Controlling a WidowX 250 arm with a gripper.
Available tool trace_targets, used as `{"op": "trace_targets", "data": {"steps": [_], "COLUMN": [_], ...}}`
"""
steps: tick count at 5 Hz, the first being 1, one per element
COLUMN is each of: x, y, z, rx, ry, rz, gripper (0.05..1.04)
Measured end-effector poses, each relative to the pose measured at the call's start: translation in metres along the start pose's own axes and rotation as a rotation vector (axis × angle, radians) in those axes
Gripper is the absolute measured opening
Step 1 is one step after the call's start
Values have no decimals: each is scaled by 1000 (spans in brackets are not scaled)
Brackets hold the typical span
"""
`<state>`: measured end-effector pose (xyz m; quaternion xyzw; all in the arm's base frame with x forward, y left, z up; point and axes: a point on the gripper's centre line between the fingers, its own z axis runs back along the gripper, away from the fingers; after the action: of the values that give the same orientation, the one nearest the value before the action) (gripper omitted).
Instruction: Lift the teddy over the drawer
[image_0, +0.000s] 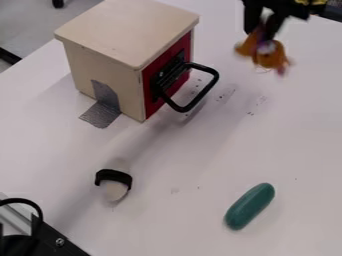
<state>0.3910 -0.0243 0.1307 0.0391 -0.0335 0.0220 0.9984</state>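
Camera view: lumpy orange teddy (270, 59) in black hand (262, 31), beside boxy drawer unit (125, 82).

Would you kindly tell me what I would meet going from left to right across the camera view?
Black fixture, white piece with a black band, the drawer's black handle, orange teddy.

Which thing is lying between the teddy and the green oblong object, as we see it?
No object; in the camera view, only white table with some small dark marks separates the teddy and green object.
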Motion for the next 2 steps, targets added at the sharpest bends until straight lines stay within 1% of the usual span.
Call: {"op": "trace_targets", "data": {"steps": [1,2], "x": [-17,-34], "y": [31,60], "z": [29,55], "rx": [1,5], "ry": [-45,-75], "rz": [65,124], "gripper": [130,63]}}
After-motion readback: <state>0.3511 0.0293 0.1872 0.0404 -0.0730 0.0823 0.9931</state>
